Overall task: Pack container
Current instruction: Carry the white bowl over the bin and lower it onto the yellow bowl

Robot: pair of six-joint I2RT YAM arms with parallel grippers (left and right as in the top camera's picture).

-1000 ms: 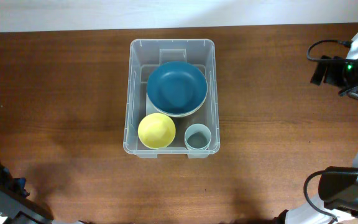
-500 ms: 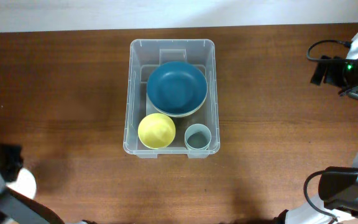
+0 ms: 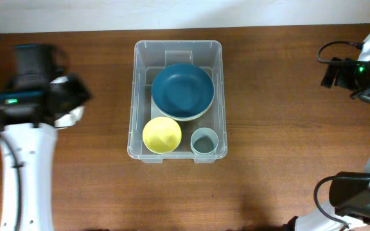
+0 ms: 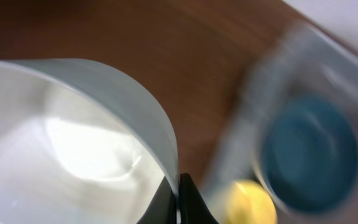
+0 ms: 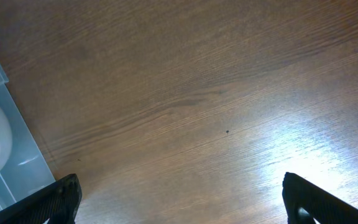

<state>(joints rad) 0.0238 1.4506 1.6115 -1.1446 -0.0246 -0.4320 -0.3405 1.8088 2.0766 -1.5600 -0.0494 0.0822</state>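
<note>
Your left tool [image 4: 179,200] is clamped on the rim of a pale bowl [image 4: 73,137], left of the container [image 3: 133,96]. Your right tool [image 5: 185,202] hangs wide over bare surface [image 5: 197,93]. The clear container sits mid-surface, holding a blue bowl [image 3: 182,90], yellow bowl [image 3: 162,135] and grey cup [image 3: 204,141].
</note>
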